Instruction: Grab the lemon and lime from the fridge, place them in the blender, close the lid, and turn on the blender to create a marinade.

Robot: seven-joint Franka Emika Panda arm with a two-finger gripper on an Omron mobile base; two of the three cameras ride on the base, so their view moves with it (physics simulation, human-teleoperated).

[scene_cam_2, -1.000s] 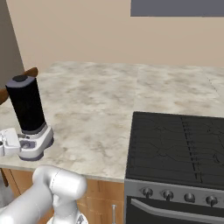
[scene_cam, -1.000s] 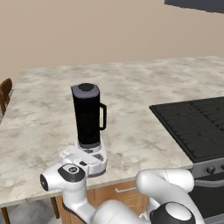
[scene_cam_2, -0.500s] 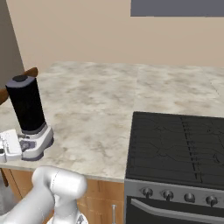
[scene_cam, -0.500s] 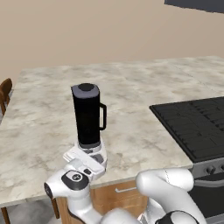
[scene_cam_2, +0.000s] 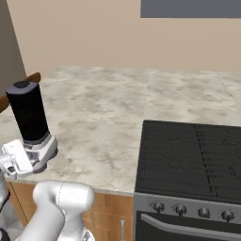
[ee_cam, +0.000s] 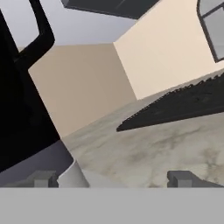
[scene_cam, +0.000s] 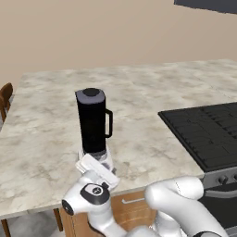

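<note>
The blender (scene_cam: 95, 125) stands near the counter's front edge, a tall black jar on a pale grey base (scene_cam_2: 43, 149). The grey lid (scene_cam: 91, 94) sits on the jar's top, also seen as the lid (scene_cam_2: 22, 85) from the right. My gripper (ee_cam: 113, 179) is low at the front of the base, open, with its fingertips (ee_cam: 43, 178) wide apart and nothing between them. The black jar (ee_cam: 22, 100) and the grey base (ee_cam: 65, 173) loom at the left of the hand view. The white hand (scene_cam: 98, 170) covers the front of the base. The lemon and lime are out of view.
A black stove (scene_cam: 203, 134) with front knobs (scene_cam_2: 202, 212) lies to the right of the blender. The marble counter (scene_cam: 139, 92) stretches back to a beige wall. A wooden chair (scene_cam: 5, 95) stands at the counter's left end.
The hand has slid a little to the right along the counter's front, and a little back from the blender's base. The blender has not moved.
</note>
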